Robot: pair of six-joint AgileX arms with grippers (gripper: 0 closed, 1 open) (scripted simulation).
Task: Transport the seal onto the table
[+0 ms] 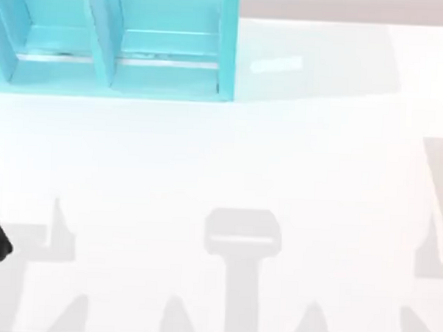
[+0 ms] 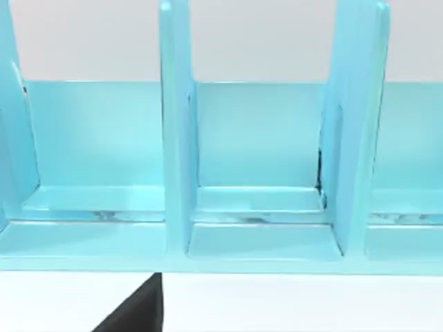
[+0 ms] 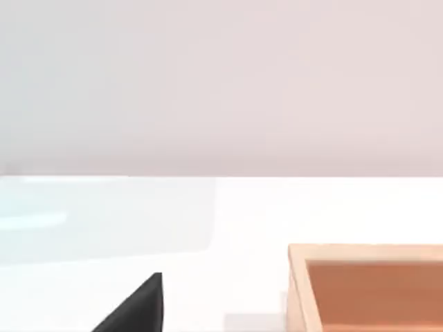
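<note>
Gleaming, glossy white table (image 1: 207,158).

bright, even, overexposed | soft grey shadows on glossy white table (image 1: 207,158) near front edge | pale sheen beside turquoise-blue compartmented shelf (image 1: 167,68) | overall soft blur

Glossy white table (image 1: 229,159) bears a turquoise shelf (image 1: 116,51) (far left).

pale plain wall (image 3: 221,83) behind; turquoise compartmented shelf (image 1: 117,40) at far left.
</note>
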